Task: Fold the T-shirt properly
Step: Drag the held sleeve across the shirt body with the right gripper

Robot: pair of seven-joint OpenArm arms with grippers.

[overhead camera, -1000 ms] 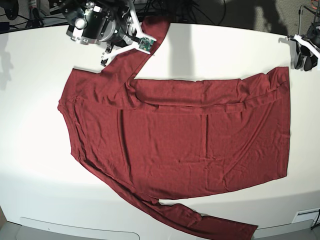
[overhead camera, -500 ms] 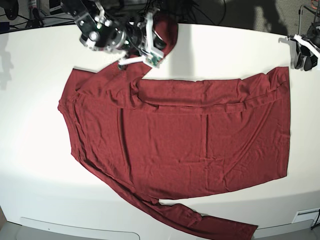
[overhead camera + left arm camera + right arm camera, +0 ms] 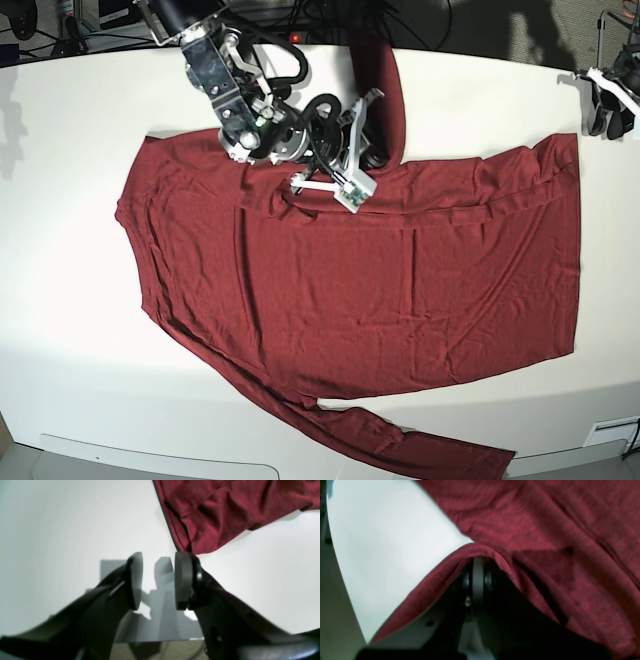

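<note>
The maroon T-shirt (image 3: 380, 290) lies spread flat on the white table (image 3: 70, 260), its lower sleeve (image 3: 400, 445) trailing to the front edge. My right gripper (image 3: 372, 142) hangs over the shirt's upper middle, shut on the upper sleeve (image 3: 385, 85), which arcs up behind it. In the right wrist view the fabric (image 3: 520, 525) drapes over the closed fingertips (image 3: 478, 565). My left gripper (image 3: 608, 115) rests at the table's far right. In its own view it (image 3: 158, 580) stands open and holds nothing, just beside a corner of the shirt (image 3: 225, 512).
Cables and dark equipment (image 3: 300, 15) crowd the strip behind the table's far edge. A white panel (image 3: 150, 455) runs along the front edge at the lower left.
My right gripper has carried the upper sleeve from the far left edge rightward and toward the front, over the shirt's body. The sleeve now stands up in a loop. The left arm has not moved.
</note>
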